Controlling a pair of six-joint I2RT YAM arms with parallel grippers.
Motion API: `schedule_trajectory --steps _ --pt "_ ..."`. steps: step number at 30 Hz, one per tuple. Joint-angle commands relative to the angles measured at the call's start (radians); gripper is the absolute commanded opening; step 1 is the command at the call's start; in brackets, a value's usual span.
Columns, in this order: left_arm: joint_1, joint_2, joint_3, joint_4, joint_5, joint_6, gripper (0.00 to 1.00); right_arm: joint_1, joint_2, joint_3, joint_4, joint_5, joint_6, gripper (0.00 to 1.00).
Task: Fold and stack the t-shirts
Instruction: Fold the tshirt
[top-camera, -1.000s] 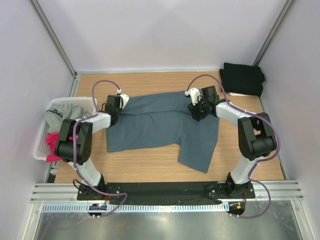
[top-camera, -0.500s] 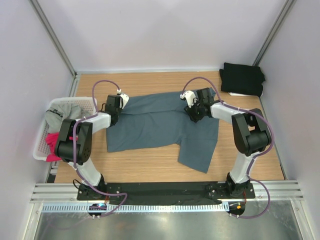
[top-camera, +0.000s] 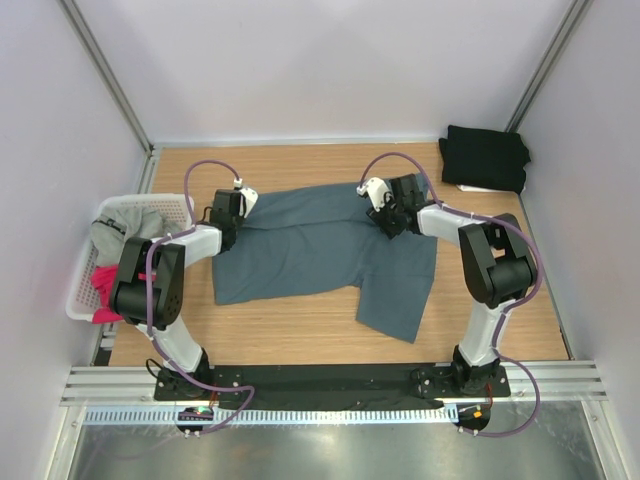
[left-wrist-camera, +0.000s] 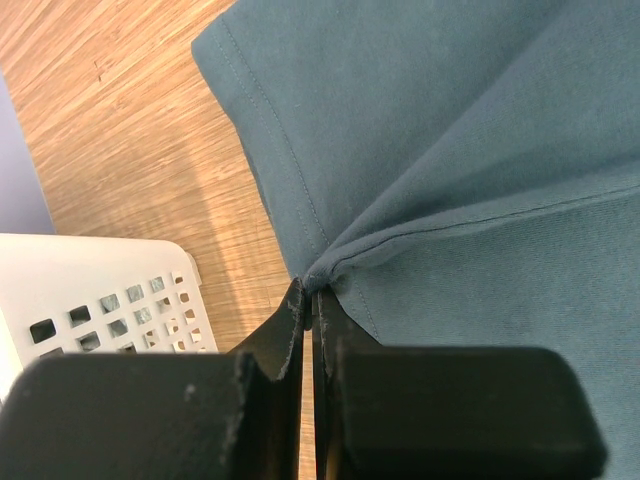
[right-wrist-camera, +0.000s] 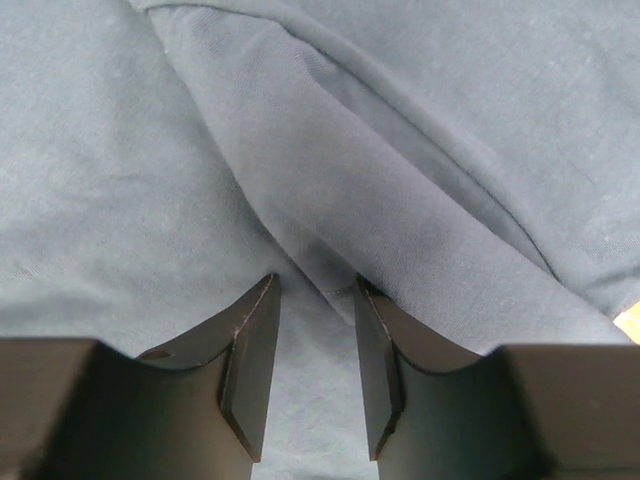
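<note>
1. slate blue-grey t-shirt (top-camera: 320, 250) lies spread on the wooden table (top-camera: 300, 330) between the arms; a black t-shirt (top-camera: 485, 158) sits folded in the far right corner.
2. we judge the shirt is being laid out for folding. the left gripper (left-wrist-camera: 308, 300) is pinched tight on a hem far from the sleeve, and the right gripper (right-wrist-camera: 315, 295) stands half-wide astride a ridge of cloth, not clamping it.
3. next, the right jaws must close on that ridge.
4. the long axis runs left to right; we cannot tell the collar end.

Bright, even, diffuse light from above; shadows faint, soft; wrist views sharp, nearest foreground slightly blurred.
</note>
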Motion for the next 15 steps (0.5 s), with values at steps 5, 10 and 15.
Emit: schedule_trajectory --steps 5,10,15 --pt "0.003 -0.005 0.001 0.028 -0.004 -0.024 0.0 0.004 0.021 0.024 0.069 0.042 -0.013 0.34" --pt "0.003 -0.005 0.004 0.028 -0.004 -0.024 0.0 0.005 -0.019 0.02 0.046 0.036 -0.01 0.4" --pt "0.003 -0.002 0.004 0.028 -0.007 -0.025 0.0 0.005 -0.051 0.007 0.046 0.011 -0.009 0.43"
